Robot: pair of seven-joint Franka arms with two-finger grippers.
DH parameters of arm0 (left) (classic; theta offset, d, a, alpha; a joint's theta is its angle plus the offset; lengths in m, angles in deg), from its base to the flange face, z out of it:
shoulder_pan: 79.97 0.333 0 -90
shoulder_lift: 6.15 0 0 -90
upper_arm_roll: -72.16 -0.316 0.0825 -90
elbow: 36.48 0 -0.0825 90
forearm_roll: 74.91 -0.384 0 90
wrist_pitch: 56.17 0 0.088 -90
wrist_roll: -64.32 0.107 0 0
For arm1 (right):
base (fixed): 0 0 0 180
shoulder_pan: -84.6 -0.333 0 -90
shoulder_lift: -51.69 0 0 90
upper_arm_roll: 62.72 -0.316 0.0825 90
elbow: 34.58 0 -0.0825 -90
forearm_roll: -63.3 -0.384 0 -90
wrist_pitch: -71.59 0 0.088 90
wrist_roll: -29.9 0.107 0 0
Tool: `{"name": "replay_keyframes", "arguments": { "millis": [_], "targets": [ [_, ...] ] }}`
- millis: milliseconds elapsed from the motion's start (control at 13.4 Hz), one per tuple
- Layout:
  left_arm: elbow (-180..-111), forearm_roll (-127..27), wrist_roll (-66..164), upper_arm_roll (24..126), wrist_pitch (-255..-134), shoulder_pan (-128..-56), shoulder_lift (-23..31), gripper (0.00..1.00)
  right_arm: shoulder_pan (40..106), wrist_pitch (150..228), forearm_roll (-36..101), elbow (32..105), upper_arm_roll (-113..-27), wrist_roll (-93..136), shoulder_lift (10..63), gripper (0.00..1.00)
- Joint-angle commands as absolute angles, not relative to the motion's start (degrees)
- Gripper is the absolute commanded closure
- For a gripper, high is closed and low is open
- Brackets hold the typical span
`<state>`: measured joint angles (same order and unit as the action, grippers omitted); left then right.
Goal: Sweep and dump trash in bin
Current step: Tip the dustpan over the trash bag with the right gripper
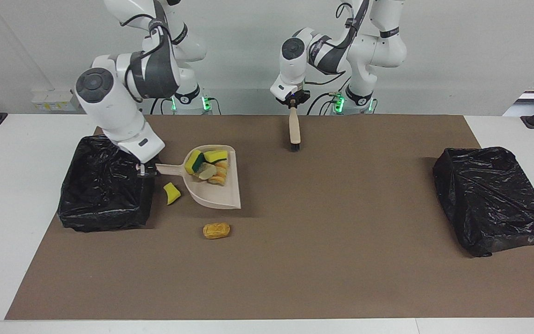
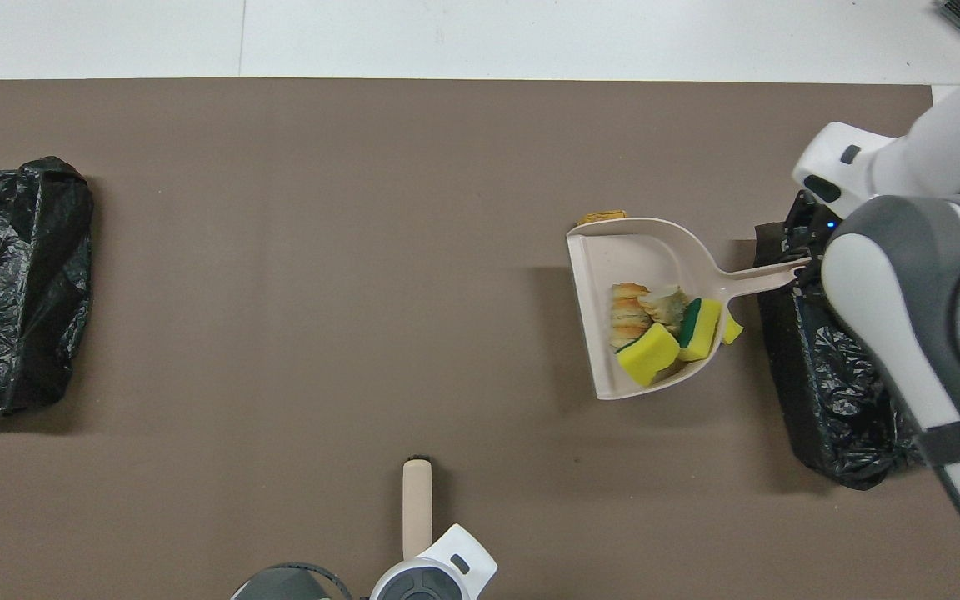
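My right gripper (image 1: 145, 170) is shut on the handle of the beige dustpan (image 1: 218, 197), which hangs level over the mat beside the black-lined bin (image 1: 104, 185) at the right arm's end. Inside the pan lie several pieces of trash: a yellow sponge (image 1: 216, 155), a green-faced sponge (image 1: 196, 161) and striped pastry (image 1: 219, 174). From overhead, the dustpan (image 2: 613, 258) has its handle reaching over the bin (image 2: 830, 392). On the mat lie a loose yellow sponge chunk (image 1: 171, 192) and a pastry piece (image 1: 216, 230). My left gripper (image 1: 293, 103) is shut on the brush (image 1: 294, 130), which hangs bristles down.
A second black-lined bin (image 1: 494, 199) sits at the left arm's end of the brown mat (image 1: 341, 255). In the overhead view the brush (image 2: 417, 500) shows at the bottom edge, and a pastry piece (image 2: 601, 217) peeks out past the pan's rim.
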<state>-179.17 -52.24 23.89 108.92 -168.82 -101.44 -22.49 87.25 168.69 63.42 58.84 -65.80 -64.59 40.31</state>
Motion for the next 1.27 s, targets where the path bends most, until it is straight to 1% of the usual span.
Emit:
{"name": "replay_keyframes", "arguments": {
  "millis": [0, 75, 149, 224, 299, 374, 448, 523, 598, 747, 822, 971, 1121, 1195],
  "targets": [
    [-181.4, -49.7, 24.2, 109.1, -171.0, -101.6, -24.6, 0.90, 93.9, 168.3, 62.9, 58.7, -66.1, -74.1, 41.5, 1.00],
    [-181.3, -49.7, 24.9, 109.1, -171.1, -101.4, -24.4, 0.76, 97.0, 168.5, 63.0, 58.8, -66.1, -77.6, 41.6, 1.00],
    [-181.2, -49.7, 26.2, 109.0, -171.0, -101.2, -24.2, 0.66, 99.3, 168.6, 63.3, 58.8, -66.0, -80.5, 41.6, 1.00],
    [-180.6, -49.7, 27.7, 108.8, -171.0, -101.1, -23.3, 0.51, 101.5, 168.6, 63.7, 58.7, -65.9, -82.6, 41.7, 1.00],
    [-179.6, -49.6, 29.0, 108.6, -170.9, -101.0, -22.2, 0.41, 104.4, 168.6, 64.6, 58.7, -65.9, -84.6, 41.7, 1.00],
    [-179.2, -49.6, 30.9, 108.5, -171.0, -100.7, -21.6, 0.15, 107.1, 168.7, 66.2, 58.7, -66.0, -86.4, 41.7, 1.00],
    [-178.6, -49.9, 33.4, 108.3, -171.0, -100.1, -21.3, 0.00, 108.9, 168.7, 67.9, 58.1, -66.0, -87.2, 41.6, 1.00],
    [-177.3, -50.0, 36.1, 107.9, -171.0, -98.9, -20.8, 0.00, 110.6, 169.1, 69.9, 57.3, -65.9, -87.3, 41.6, 1.00],
    [-175.2, -50.2, 36.8, 106.4, -170.4, -97.7, -20.6, 0.00, 110.9, 170.2, 72.6, 57.2, -66.0, -86.7, 41.8, 1.00],
    [-169.3, -51.0, 36.8, 100.8, -168.5, -97.8, -19.5, 0.00, 110.2, 171.5, 80.2, 57.2, -66.5, -83.6, 43.2, 1.00],
    [-165.5, -54.0, 36.8, 98.7, -166.8, -97.7, -18.6, 0.00, 110.0, 171.5, 84.8, 57.2, -67.1, -80.4, 44.0, 1.00],
    [-158.0, -63.1, 36.9, 94.2, -162.1, -97.6, -15.8, 0.00, 105.5, 171.0, 93.2, 57.4, -67.0, -74.7, 44.6, 1.00],
    [-152.0, -68.4, 40.5, 89.4, -158.5, -96.7, -13.4, 0.00, 102.0, 169.3, 101.5, 57.4, -67.1, -71.7, 44.6, 1.00],
    [-149.1, -69.5, 44.9, 86.7, -156.7, -96.6, -12.1, 0.00, 100.6, 167.8, 103.3, 57.2, -67.0, -71.3, 44.7, 1.00]
  ]
}}
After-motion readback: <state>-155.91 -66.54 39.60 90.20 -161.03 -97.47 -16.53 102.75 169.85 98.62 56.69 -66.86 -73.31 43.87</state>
